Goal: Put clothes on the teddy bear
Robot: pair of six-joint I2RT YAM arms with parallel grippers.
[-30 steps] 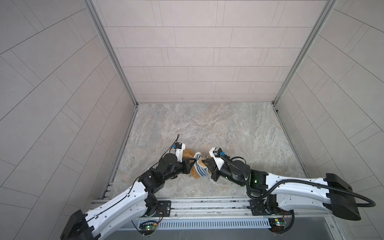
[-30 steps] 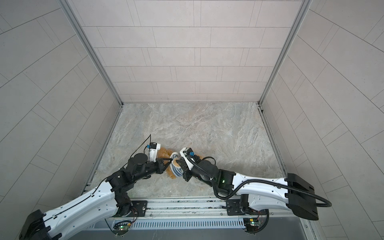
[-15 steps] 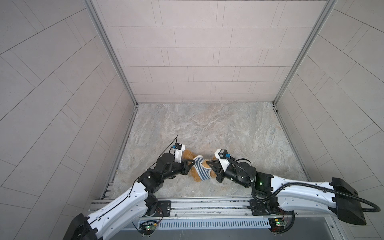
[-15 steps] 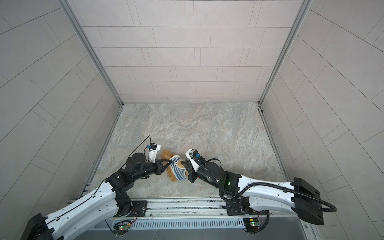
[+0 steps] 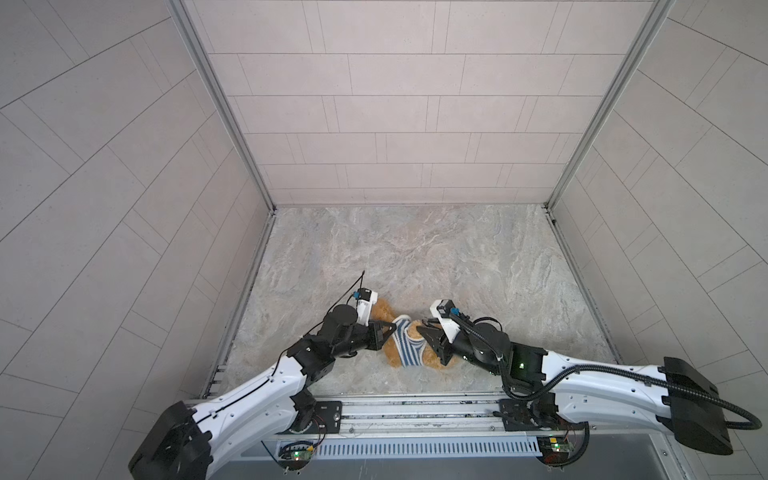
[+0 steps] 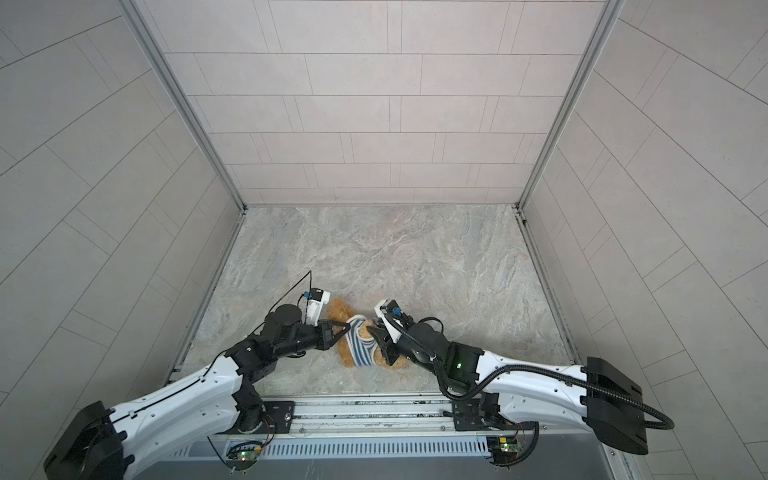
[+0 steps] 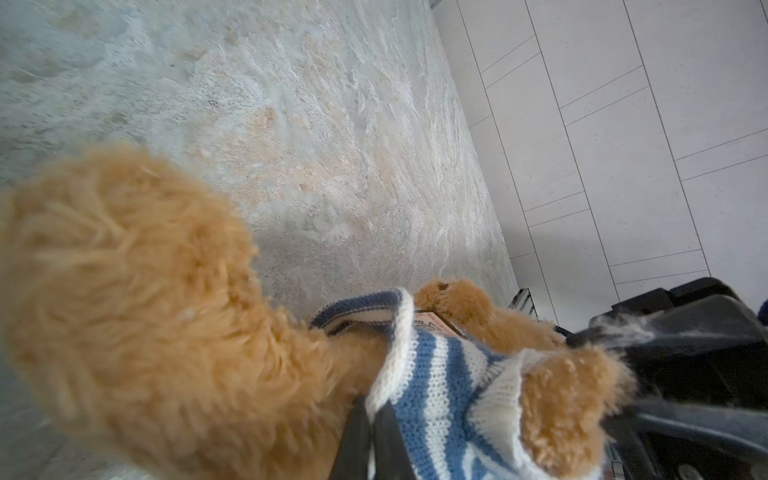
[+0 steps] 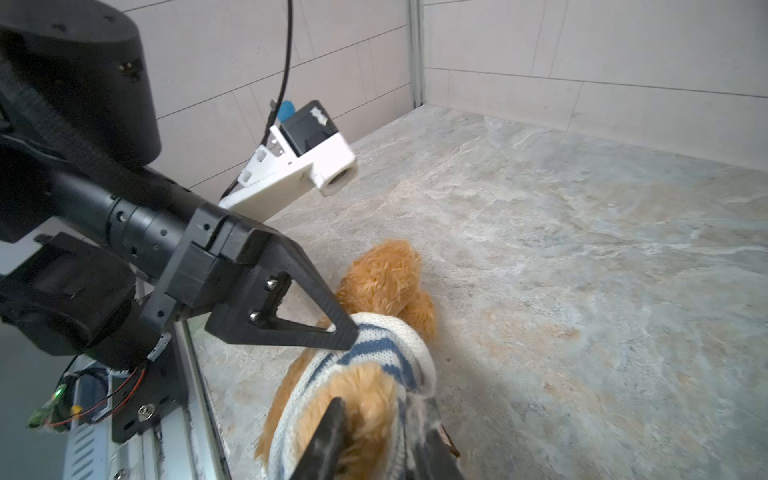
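Tightly, left hand point(image 8: 347, 336) pinches shirt point(image 8: 376, 353) edge.

No words or numbers can be read anywhere. The small badge point(image 7: 432, 326) on the striped shirt point(image 7: 436, 386) worn by the teddy bear point(image 7: 124, 291) shows in the left wrist view. It has reddish marks on it, but they are too small and blurry to make out. In both top views the shirt lies low in the middle of the frame, too tiny to read. The black camera block point(image 8: 309, 124) in the right wrist view has a little white mark, not clear enough to read
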